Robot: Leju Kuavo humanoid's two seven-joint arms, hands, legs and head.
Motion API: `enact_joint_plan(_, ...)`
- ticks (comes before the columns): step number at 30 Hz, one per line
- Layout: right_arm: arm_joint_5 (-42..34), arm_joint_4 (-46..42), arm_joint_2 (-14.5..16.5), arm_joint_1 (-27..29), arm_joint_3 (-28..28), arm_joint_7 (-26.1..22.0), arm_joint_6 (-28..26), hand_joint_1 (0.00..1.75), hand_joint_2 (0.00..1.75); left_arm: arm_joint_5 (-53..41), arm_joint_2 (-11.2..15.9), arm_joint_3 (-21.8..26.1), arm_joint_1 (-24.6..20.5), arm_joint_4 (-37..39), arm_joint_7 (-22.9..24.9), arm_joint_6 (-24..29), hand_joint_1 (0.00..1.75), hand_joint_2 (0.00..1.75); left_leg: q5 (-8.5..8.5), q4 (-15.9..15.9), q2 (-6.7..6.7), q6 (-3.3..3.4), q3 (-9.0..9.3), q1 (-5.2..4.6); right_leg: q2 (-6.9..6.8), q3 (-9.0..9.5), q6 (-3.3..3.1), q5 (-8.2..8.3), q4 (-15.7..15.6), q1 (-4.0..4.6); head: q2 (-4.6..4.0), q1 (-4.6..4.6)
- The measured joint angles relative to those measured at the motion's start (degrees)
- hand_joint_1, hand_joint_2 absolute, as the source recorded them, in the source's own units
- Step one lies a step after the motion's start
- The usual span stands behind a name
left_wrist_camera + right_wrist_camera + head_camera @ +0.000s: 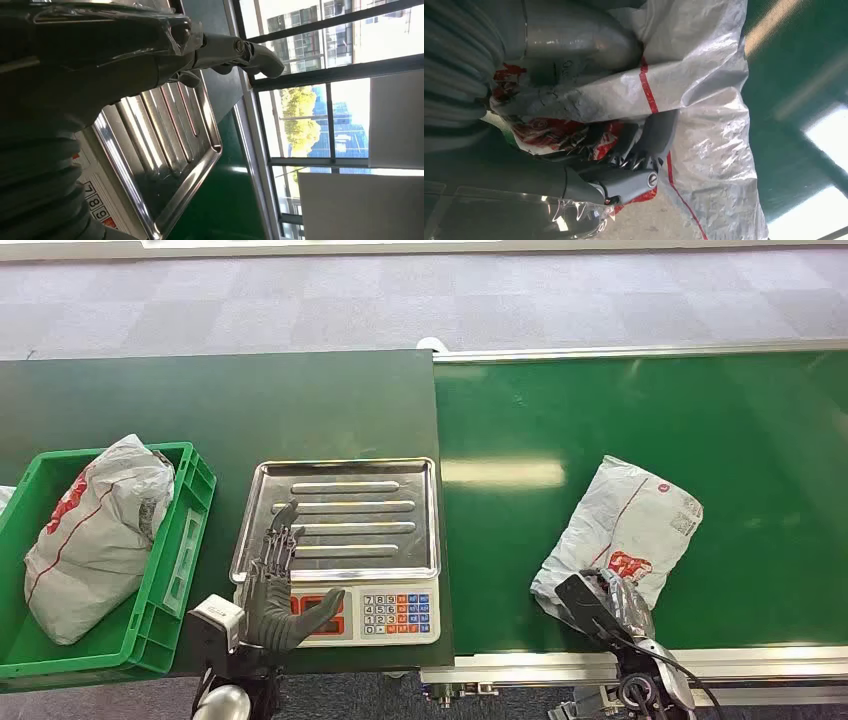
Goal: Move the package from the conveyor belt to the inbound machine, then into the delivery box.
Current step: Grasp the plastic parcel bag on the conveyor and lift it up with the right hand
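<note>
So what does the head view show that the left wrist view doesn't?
Head view alone: the package on the belt with the right hand on its near end, and the green box holding another bag. Left wrist view alone: windows with buildings and a tree outside. Both: the open left hand over the scale's steel tray, plus the keypad.

Glossy green conveyor belt [640, 420], darker matte green bench [200, 400] at nine o'clock. Silver-grey package [625, 530] with red line and red print. Bright green crate [165, 570] holding a grey bag [95, 530] with red markings. Silver ribbed tray [340, 515] on white scale [400, 615]; orange and blue keys. Dark grey left hand [280, 590].
</note>
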Motion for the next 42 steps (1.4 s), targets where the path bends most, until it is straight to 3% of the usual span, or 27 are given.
enact_joint_plan(18,0.81,1.57,0.61,-0.98,-0.01,-0.51,-2.25,1.75,1.75,0.01,0.0,0.14,0.1,0.26,0.27,0.02,0.0,1.75,0.0,0.0,-0.02,0.0,-0.02,0.0,0.0,0.0,0.0,0.0,0.0,0.0,0.0,0.0)
enact_joint_plan(23,1.16,-3.13,1.87,0.7,-1.31,-2.41,-12.09,1.75,1.75,-0.09,-0.02,0.42,1.06,-0.22,0.31,-0.08,0.0,1.75,0.0,0.0,-0.03,0.0,-0.03,0.0,-0.01,-0.03,0.0,-0.01,0.01,0.0,0.0,-0.01)
enact_joint_plan(28,-4.87,-16.33,5.12,5.04,-4.25,-10.95,-26.79,1.75,1.75,-0.86,-0.44,0.84,1.37,-0.7,0.38,-0.81,0.0,1.75,-0.01,-0.01,-0.03,-0.01,-0.06,0.01,-0.03,-0.06,0.0,-0.04,0.01,0.01,0.0,-0.01)
enact_joint_plan(30,-7.92,-22.45,6.72,6.94,-4.82,-13.79,-29.13,1.75,1.75,-1.13,-0.67,0.88,1.05,-0.61,0.23,-0.99,0.0,1.75,-0.01,-0.02,-0.01,-0.01,-0.06,0.01,-0.02,-0.06,0.0,-0.04,0.01,0.01,0.0,-0.01)
enact_joint_plan(34,-11.78,-30.98,9.24,8.79,-4.05,-16.28,-27.01,1.75,1.75,-1.49,-0.93,0.99,-0.04,-0.07,-0.71,-0.82,0.0,1.75,-0.01,-0.03,0.02,-0.01,-0.04,0.01,-0.01,-0.03,-0.01,-0.04,0.01,0.01,0.0,0.0)
enact_joint_plan(38,-14.27,-33.94,11.47,8.08,-0.82,-19.29,-24.84,1.75,1.75,-1.62,-0.96,1.04,-1.73,0.7,-1.3,-0.27,0.0,1.75,0.04,-0.03,0.01,-0.03,0.01,0.01,-0.01,0.03,-0.02,0.0,0.02,0.01,0.0,0.0)
enact_joint_plan(42,-10.18,-34.18,12.83,6.3,4.65,-20.64,-23.61,1.75,1.75,-0.96,-0.86,1.03,-3.14,1.62,-1.87,1.2,0.0,1.75,0.07,-0.03,0.01,-0.05,0.02,0.01,-0.01,0.03,-0.03,0.01,0.04,0.02,0.0,0.0)
